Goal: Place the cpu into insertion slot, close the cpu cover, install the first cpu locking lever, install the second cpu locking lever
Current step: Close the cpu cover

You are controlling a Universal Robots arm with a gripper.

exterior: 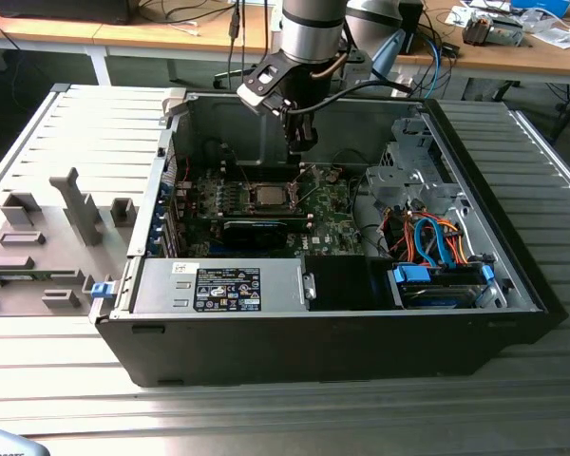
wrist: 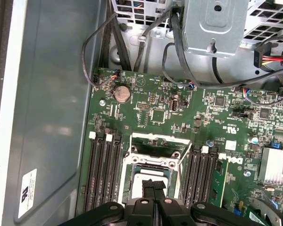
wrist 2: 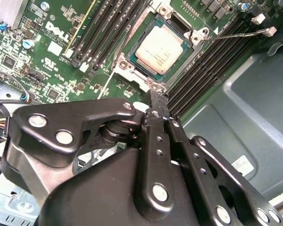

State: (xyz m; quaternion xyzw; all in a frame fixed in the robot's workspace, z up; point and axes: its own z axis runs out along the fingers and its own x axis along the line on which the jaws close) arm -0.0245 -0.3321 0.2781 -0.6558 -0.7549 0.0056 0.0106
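The cpu lies flat in the insertion slot on the green motherboard, its silvery face up. The cpu cover stands open at the socket's side as a metal frame, with the chip uncovered. A thin lever rod sticks out from the socket's corner. My gripper is shut with nothing between its fingers, and its tips hang just off the socket's edge. In the first wrist view the gripper sits over the slot. In the exterior view the gripper hovers just behind the socket.
Black memory slots flank the socket on both sides. Loose black cables hang over the board's far edge by a metal drive cage. The case walls enclose the board. A grey fixture plate lies at the exterior view's left.
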